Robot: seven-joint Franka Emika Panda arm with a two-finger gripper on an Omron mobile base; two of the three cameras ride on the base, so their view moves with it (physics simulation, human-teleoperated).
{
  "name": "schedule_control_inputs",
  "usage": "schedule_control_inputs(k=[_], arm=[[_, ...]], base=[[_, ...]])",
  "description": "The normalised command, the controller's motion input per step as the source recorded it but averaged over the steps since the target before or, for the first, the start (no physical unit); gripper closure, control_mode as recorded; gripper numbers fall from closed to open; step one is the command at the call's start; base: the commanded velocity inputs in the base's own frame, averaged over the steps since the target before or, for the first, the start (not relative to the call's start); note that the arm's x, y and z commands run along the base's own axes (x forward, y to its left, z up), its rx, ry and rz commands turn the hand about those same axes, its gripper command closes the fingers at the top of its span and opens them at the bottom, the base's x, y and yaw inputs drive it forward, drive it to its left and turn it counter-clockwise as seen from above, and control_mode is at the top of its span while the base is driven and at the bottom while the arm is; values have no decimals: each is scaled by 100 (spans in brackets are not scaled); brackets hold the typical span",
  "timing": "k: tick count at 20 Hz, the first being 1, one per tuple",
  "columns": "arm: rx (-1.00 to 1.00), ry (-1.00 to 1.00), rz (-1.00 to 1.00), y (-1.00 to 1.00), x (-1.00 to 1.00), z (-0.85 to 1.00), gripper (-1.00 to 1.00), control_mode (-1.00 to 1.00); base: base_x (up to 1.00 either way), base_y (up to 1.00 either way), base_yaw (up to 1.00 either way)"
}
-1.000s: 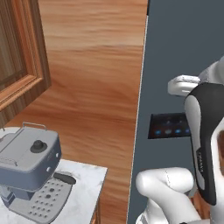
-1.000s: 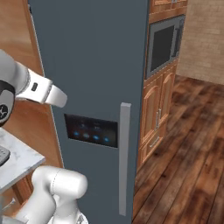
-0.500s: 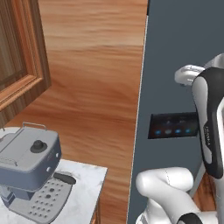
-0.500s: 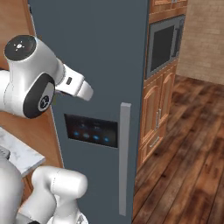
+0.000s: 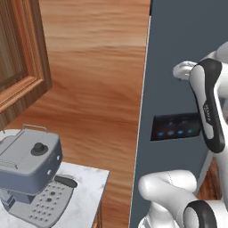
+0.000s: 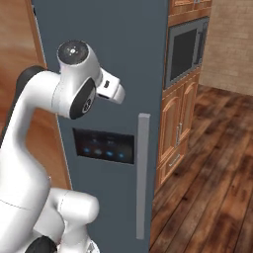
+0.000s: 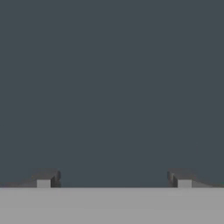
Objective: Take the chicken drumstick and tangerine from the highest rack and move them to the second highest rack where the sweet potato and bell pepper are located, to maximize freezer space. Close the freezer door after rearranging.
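Hand (image 7: pixel 113 180) wide open, nothing held, facing grey door (image 6: pixel 123 59); handle (image 6: pixel 143 175) lower right.

Tabletop (image 5: pixel 87 196): a white marbled slab at the lower left of the left base view, ending in a straight right edge near the wood-panelled wall. One item stands directly on it, a grey espresso machine (image 5: pixel 29 167), set at the left part of the slab. The machine has a round black knob on its top, a wire rail along its far edge, a dark handle projecting to the right, and a perforated drip tray at its near side resting on the slab. To the right of the machine the slab surface is bare marble.

Floor (image 6: pixel 207 168): dark wooden planks, seen in the right base view.
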Motion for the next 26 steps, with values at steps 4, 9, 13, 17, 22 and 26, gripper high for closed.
schedule_control_inputs(k=[4, 9, 13, 17, 22, 26], arm=[[0, 0, 17, 0, 100, -18, -100, -100], [0, 0, 19, 3, 92, -20, -100, -100], [0, 0, 18, 35, 56, -31, -100, -100], [-1, 1, 10, 54, 30, -31, -100, -100], [0, 8, 17, 54, 46, -23, -100, -100], [0, 12, 27, 50, 45, -25, -100, -100]], base=[[0, 0, 0], [0, 0, 0], [0, 0, 0], [0, 0, 0], [0, 0, 0], [0, 0, 0]])
